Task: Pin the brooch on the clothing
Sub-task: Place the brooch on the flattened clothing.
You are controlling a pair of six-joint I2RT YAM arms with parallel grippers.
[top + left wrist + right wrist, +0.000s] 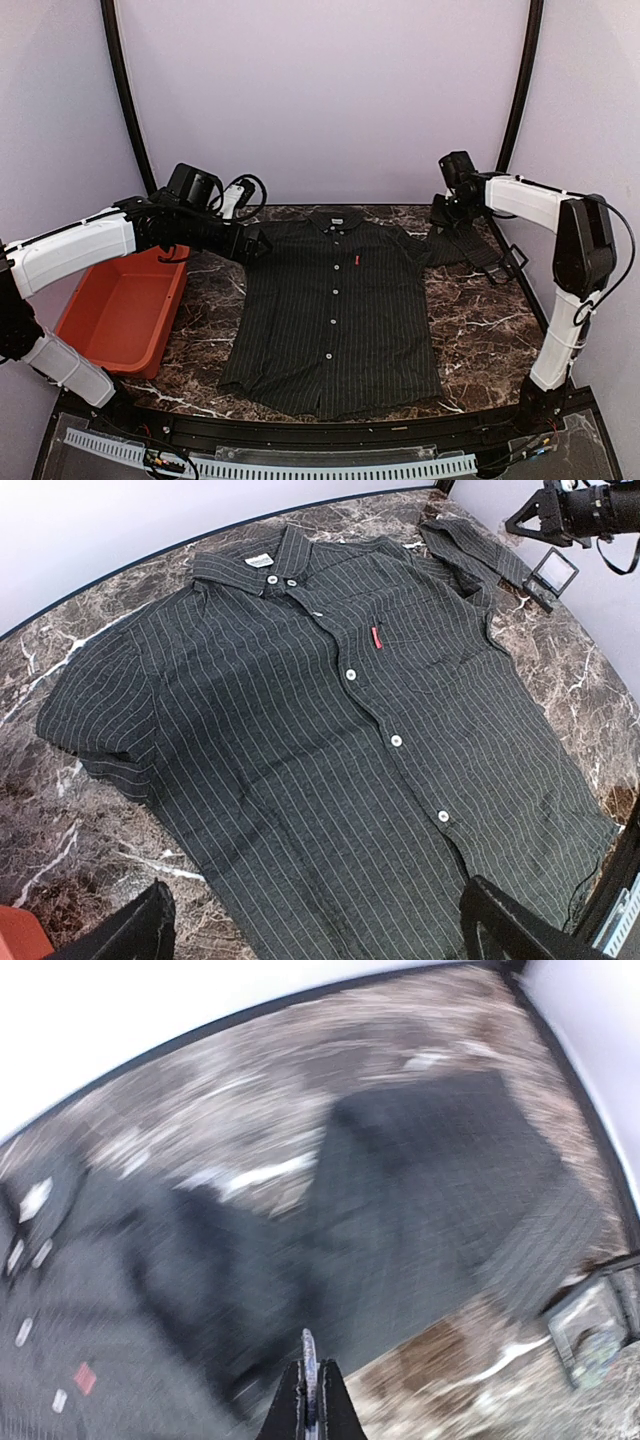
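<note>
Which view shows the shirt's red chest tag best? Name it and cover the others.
Left wrist: the red tag is close, sharp and unobstructed on the shirt. Top external shows only a tiny red speck; right wrist shows a motion-blurred smear.

The shirt lies flat on the table, mid-frame. A bin sits at the table's left edge. A case lies right of the shirt. The left gripper hangs over its upper-left sleeve, and the right gripper over its upper-right sleeve.

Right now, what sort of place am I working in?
Probably a lab test cell: plain pale walls enclose a marble-patterned table, black poles frame it, and an orange bin sits left of the shirt.
</note>
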